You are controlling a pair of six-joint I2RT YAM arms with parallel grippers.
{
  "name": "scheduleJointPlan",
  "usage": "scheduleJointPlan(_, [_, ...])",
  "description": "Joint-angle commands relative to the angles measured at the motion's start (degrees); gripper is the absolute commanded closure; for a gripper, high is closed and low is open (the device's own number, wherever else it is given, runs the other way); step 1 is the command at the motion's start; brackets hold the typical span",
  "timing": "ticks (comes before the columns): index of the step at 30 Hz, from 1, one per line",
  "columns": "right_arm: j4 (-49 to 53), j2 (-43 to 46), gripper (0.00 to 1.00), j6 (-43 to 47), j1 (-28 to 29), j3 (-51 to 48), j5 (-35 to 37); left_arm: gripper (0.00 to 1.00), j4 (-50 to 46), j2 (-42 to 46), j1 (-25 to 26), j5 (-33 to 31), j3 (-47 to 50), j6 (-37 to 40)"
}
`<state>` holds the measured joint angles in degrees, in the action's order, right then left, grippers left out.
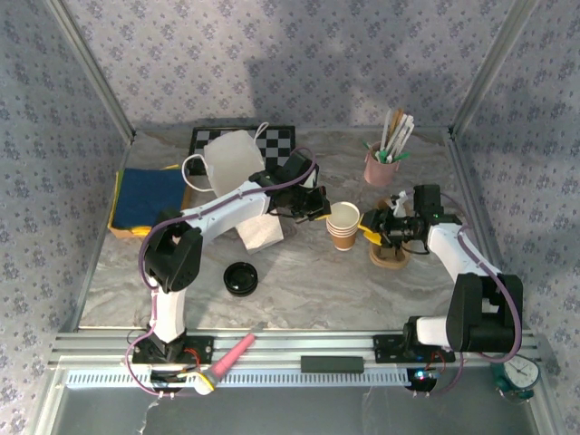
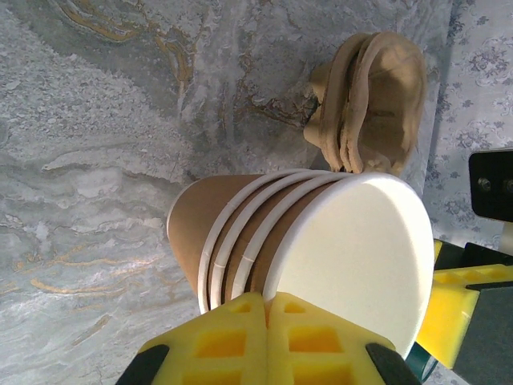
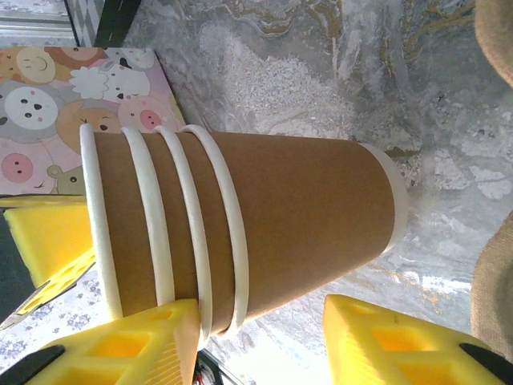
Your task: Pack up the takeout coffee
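The takeout coffee cup [image 1: 343, 213] sat uppermost in the nested cup stack [image 1: 343, 239], which stood upright on the bench [image 1: 299, 299] right of centre, between my two end effectors. My left end effector [image 2: 267, 341] was closed, fingers together at that cup's rim; I could not tell whether the paper wall lay between them. My right end effector [image 3: 264, 311] had its fingers apart beside the stack, one finger at the rims.
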<state>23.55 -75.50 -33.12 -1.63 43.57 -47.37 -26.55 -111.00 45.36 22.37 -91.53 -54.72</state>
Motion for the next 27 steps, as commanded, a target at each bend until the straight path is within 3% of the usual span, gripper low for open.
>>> scheduleJointPlan(1, [-1.1,0.3,0.54,-1.5,0.0,-0.6,-3.4,1.00,2.5,2.2,0.6,0.9,-0.1,0.1])
scheduleJointPlan(6, [2.2,1.7,0.54,-1.2,-2.2,-1.2,0.6,1.00,2.6,2.8,0.4,0.0,0.5,0.0])
scheduleJointPlan(10, [-1.5,4.3,0.54,-4.3,-5.6,-3.9,-2.2,1.00,2.6,2.7,0.3,0.2,0.4,0.1])
scheduleJointPlan(27, [-4.7,2.7,0.58,-5.9,-1.7,-2.4,-5.0,1.00,2.8,2.2,1.0,0.5,0.4,0.0])
